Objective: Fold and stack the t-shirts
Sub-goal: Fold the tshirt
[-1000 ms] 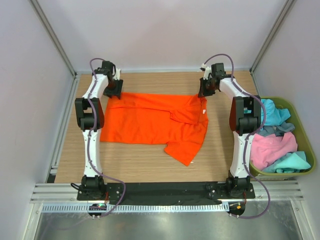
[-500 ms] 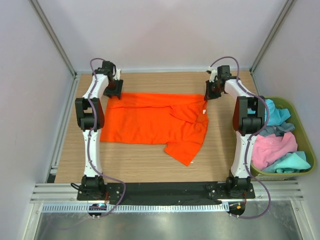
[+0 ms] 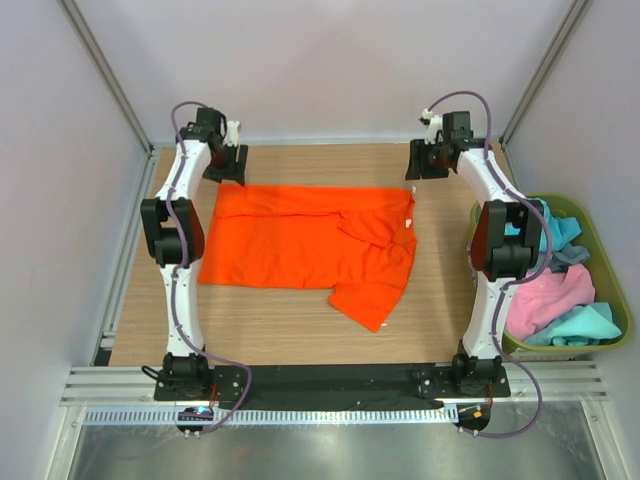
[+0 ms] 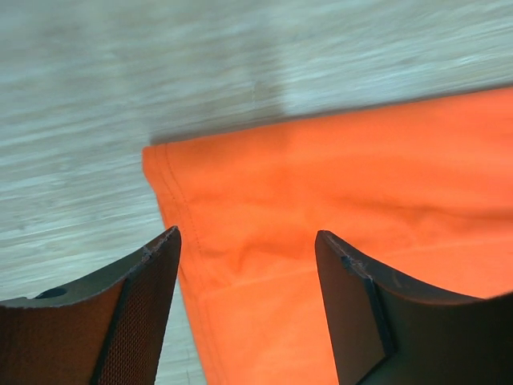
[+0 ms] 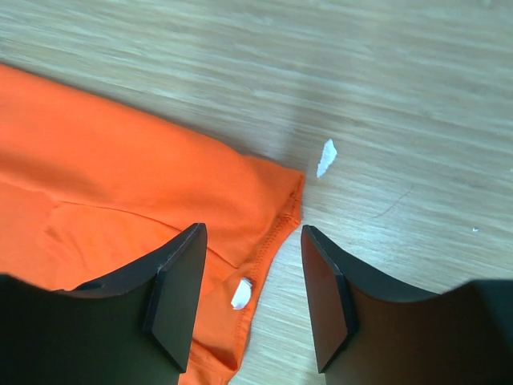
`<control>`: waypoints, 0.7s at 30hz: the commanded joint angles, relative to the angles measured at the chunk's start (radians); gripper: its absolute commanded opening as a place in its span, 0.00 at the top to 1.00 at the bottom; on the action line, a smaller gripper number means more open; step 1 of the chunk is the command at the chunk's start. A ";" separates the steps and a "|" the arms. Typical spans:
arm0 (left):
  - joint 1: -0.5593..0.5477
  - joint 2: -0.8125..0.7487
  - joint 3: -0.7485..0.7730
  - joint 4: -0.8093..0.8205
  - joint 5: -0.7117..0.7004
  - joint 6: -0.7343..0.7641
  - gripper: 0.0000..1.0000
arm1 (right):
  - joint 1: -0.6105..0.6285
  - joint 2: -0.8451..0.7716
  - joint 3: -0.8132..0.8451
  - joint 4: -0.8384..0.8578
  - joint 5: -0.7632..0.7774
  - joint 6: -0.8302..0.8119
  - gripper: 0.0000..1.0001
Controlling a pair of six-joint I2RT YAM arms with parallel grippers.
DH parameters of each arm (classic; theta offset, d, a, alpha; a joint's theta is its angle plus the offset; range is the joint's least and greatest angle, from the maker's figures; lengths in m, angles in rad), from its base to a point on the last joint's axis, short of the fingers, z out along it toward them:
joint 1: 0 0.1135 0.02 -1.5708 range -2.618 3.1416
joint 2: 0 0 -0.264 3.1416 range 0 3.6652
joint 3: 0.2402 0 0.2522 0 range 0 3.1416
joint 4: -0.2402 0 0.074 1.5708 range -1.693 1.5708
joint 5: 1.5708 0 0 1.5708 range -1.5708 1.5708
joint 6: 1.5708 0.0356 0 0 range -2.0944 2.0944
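At far corners of the orange t-shirt (image 3: 300, 235), left pincer (image 4: 247, 241) and right pincer (image 5: 251, 233) are held open and empty; next fold is judged pending, corners to be gripped first.

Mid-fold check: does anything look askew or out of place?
Yes. The orange t-shirt is not squared up: a flap juts out from its near right side. A small white scrap lies on the table just off its far right corner.

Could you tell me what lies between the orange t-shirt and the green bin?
In the top view, bare table and the right arm lie between orange t-shirt and green bin.
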 commanded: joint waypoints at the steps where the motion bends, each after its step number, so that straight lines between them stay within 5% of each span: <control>1: -0.010 -0.116 0.009 0.030 0.043 0.023 0.30 | 0.023 -0.070 0.034 0.010 -0.062 0.023 0.44; 21: -0.010 0.005 -0.037 -0.021 0.034 0.005 0.34 | 0.098 0.092 -0.018 0.000 -0.079 0.069 0.41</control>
